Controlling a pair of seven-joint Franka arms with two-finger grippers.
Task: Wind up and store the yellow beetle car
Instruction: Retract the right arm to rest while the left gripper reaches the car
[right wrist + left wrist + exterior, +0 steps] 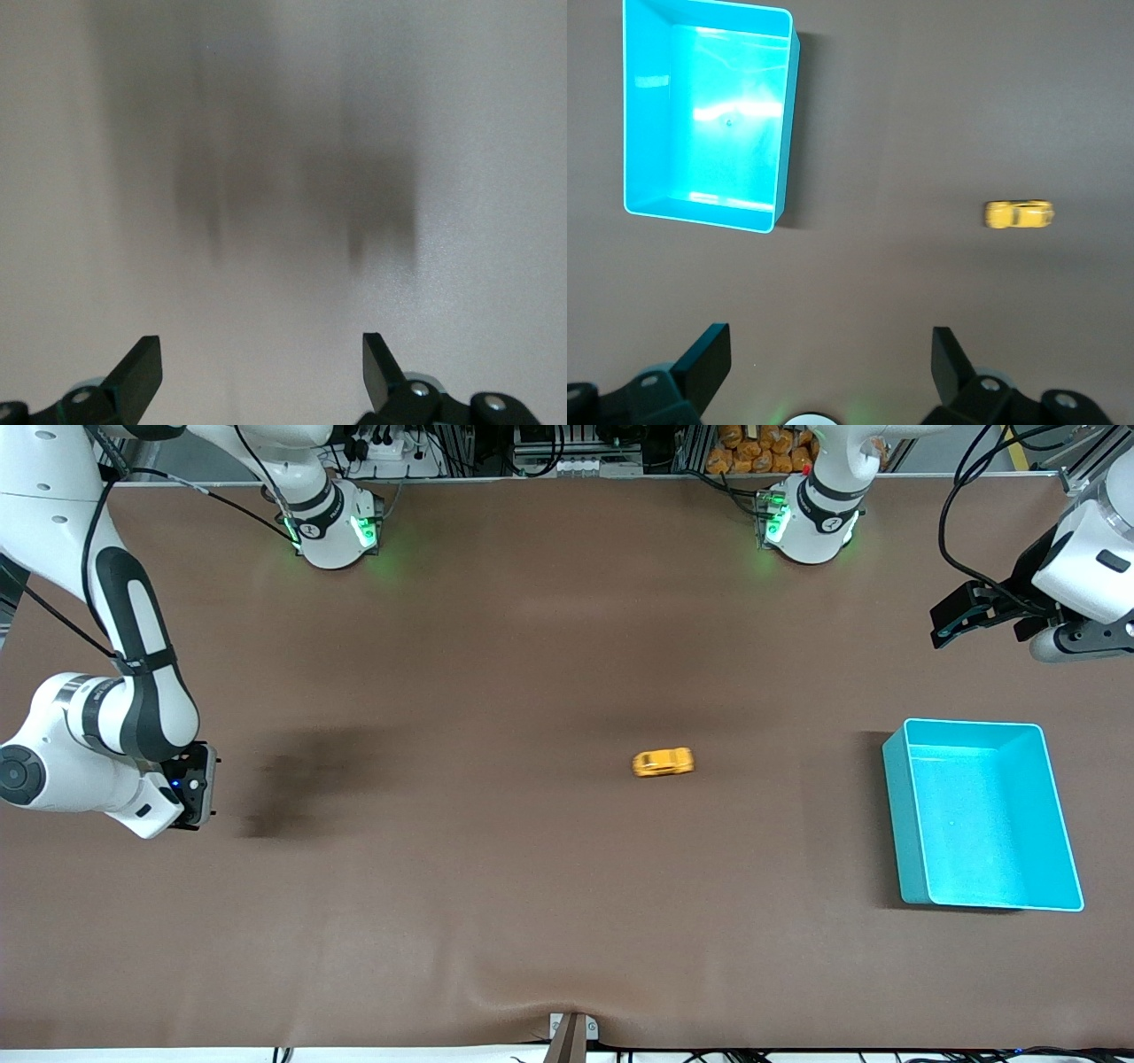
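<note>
Covering the whole working area, the brown counter [496,921] carries only two loose things; its sheet puckers at the edge nearest the front camera.

Turquoise bin [912,841]: open-topped, rectangular, standing toward the left arm's end of the counter. Contents: nothing visible; its floor shows bare in the left wrist view [647,205].

Left gripper [961,615]: raised over the counter edge at the left arm's end, jaws spread wide, holding nothing. Right gripper [197,786]: over bare counter toward the right arm's end, jaws likewise spread wide and empty.

Yellow beetle car [663,762]: on its wheels near the middle of the counter, well apart from the bin, well apart from both grippers [1019,214].

Risks, as judged:
- Car is tiny against widely spread jaws; an off-centre closing could nudge it aside, and free wheels may let it roll.
- Rounded body may slip out of a pinch across the roof.
- Winding calls for pressing and dragging it; too little pressure and the wheels skid.
- Once wound, a release short of the bin could send it running off.
</note>
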